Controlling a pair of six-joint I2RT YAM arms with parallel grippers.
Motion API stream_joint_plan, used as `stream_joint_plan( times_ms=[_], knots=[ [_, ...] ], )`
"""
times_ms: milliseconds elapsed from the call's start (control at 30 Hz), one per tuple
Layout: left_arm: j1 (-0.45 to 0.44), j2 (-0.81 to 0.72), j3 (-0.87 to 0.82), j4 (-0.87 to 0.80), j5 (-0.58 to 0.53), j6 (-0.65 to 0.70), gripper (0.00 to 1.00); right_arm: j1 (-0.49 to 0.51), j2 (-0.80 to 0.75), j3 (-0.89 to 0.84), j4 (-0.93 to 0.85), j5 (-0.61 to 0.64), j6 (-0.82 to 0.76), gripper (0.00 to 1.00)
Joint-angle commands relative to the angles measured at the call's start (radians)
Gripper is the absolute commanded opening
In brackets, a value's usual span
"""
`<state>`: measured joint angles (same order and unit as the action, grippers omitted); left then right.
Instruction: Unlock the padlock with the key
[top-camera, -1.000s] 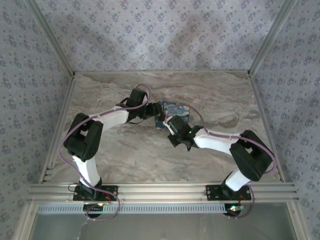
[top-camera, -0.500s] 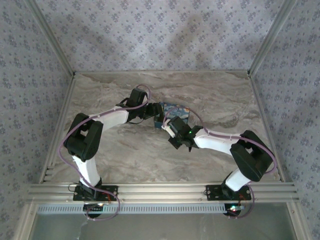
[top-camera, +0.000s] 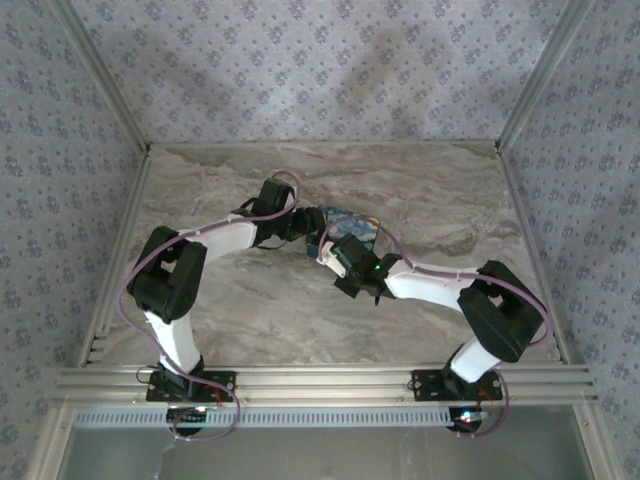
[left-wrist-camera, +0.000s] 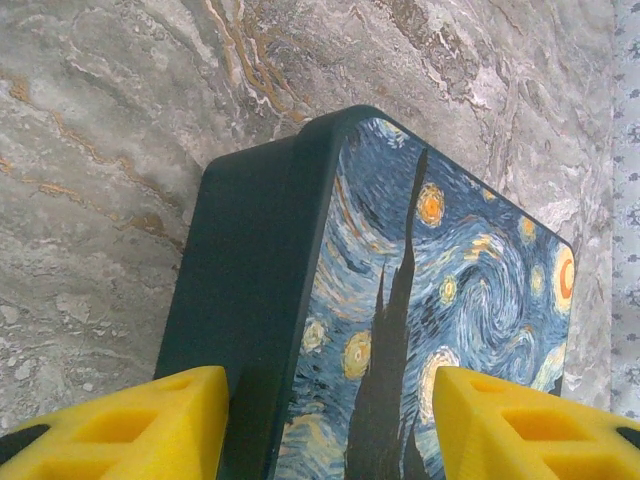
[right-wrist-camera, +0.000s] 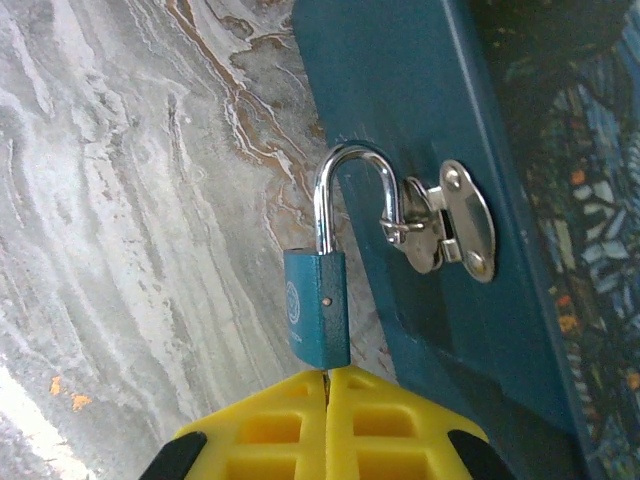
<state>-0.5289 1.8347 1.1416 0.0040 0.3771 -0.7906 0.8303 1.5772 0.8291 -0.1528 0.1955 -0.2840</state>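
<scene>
Padlock (right-wrist-camera: 317, 305) on hasp (right-wrist-camera: 445, 232), right wrist view; right gripper (right-wrist-camera: 327, 385) closed below; left gripper (left-wrist-camera: 330, 390) clamps box (left-wrist-camera: 460, 250).

Box (right-wrist-camera: 420, 150) crowds padlock (right-wrist-camera: 317, 310) one side; bare table (right-wrist-camera: 120, 200) opposite.

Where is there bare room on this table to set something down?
Bare marble lies along the back wall behind the box, in the far right corner, and on the near table between the arms. It is crowded at the middle, where the left end effector and right end effector meet at the box and padlock.
</scene>
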Motion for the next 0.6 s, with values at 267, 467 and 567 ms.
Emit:
stream_joint_plan(
  times_ms=[267, 467, 567],
  knots=[
    [0.006, -0.028, -0.038, 0.038, 0.026, -0.031, 0.56, 0.029, 0.058, 0.084, 0.048, -0.006, -0.093, 0.00],
    [0.012, -0.052, -0.047, 0.030, 0.014, -0.026, 0.56, 0.052, 0.034, 0.084, 0.043, -0.004, -0.086, 0.00],
    [0.020, -0.069, -0.057, 0.030, 0.008, -0.024, 0.56, 0.064, 0.012, 0.075, 0.035, 0.002, -0.080, 0.00]
  ],
)
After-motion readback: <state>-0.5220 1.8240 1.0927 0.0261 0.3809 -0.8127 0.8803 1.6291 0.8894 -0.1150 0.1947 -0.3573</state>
